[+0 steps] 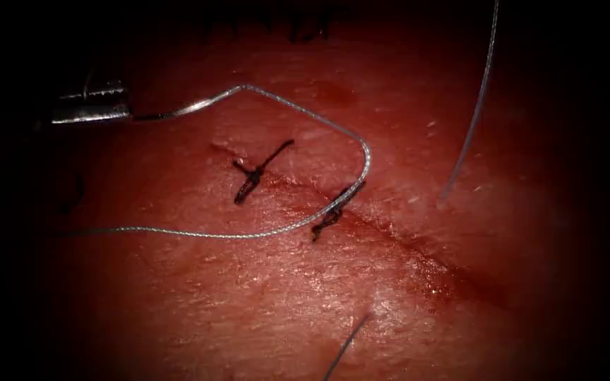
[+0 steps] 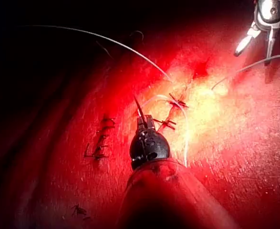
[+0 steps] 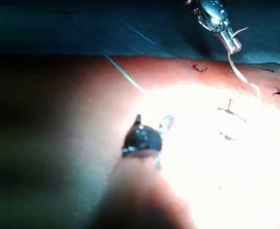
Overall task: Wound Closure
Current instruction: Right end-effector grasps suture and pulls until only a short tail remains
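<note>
Where thread (image 1: 305,116) loops, two knots (image 1: 252,176).

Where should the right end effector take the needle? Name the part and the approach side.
Probably its bare mid-curve: the left end effector holds one end of the needle, clear of the tissue, left of the cut. Come from the right, above the thread; the right end effector holds nothing.

A teal desk (image 3: 44,28) lay flat and dim in shadow, its surface plain and even.
</note>
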`<state>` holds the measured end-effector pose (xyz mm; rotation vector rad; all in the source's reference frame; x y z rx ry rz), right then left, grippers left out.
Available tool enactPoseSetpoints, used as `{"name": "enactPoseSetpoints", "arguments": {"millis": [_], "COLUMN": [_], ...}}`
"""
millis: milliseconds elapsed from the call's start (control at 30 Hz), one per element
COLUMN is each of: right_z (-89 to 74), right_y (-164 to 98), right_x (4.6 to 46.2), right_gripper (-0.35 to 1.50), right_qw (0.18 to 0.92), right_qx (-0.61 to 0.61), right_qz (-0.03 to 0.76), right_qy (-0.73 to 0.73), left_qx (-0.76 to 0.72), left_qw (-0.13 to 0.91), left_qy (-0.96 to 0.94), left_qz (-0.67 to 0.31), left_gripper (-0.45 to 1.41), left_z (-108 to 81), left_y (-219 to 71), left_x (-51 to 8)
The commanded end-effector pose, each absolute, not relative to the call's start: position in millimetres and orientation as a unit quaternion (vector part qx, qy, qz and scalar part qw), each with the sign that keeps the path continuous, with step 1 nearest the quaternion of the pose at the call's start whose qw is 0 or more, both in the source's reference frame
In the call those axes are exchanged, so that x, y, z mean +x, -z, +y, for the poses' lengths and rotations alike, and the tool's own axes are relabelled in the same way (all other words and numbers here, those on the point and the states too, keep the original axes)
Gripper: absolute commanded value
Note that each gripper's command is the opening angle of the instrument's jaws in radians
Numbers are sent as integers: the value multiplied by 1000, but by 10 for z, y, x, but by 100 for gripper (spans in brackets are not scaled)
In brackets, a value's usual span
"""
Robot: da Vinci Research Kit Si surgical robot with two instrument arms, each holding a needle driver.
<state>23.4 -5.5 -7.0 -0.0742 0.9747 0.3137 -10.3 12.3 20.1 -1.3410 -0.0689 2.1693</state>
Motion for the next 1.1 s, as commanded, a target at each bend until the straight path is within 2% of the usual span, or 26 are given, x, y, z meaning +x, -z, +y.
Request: {"name": "enactPoseSetpoints", "arguments": {"millis": [33, 167, 633, 667, 700, 733, 767, 1100], "right_z": [-47, -30, -8, -8, -12, -15, -18, -71], "right_y": [46, 18, -56, -55, -53, -51, -48, 7], "right_x": [226, 218, 234, 235, 233, 232, 231, 243], "right_gripper": [125, 123, 116, 111, 53, 2, -35, -35], "right_qw": [873, 875, 886, 887, 888, 888, 887, 891], "right_qx": [-38, -45, -62, -63, -72, -75, -75, -65], "right_qz": [461, 455, 435, 434, 429, 427, 429, 426], "right_qy": [-153, -156, -147, -148, -152, -153, -153, -146], "left_qx": [-503, -503, -504, -504, -504, -504, -504, -505], "left_qw": [291, 291, 290, 290, 290, 290, 290, 289], "left_qy": [-813, -813, -813, -813, -813, -813, -813, -813], "left_qz": [-26, -26, -26, -26, -26, -26, -26, -27], "left_gripper": [-45, -45, -45, -45, -45, -45, -45, -45], "left_z": [124, 124, 124, 124, 124, 124, 124, 124], "left_y": [-207, -207, -207, -207, -207, -207, -207, -207], "left_x": [-109, -110, -110, -110, -110, -110, -110, -110]}}
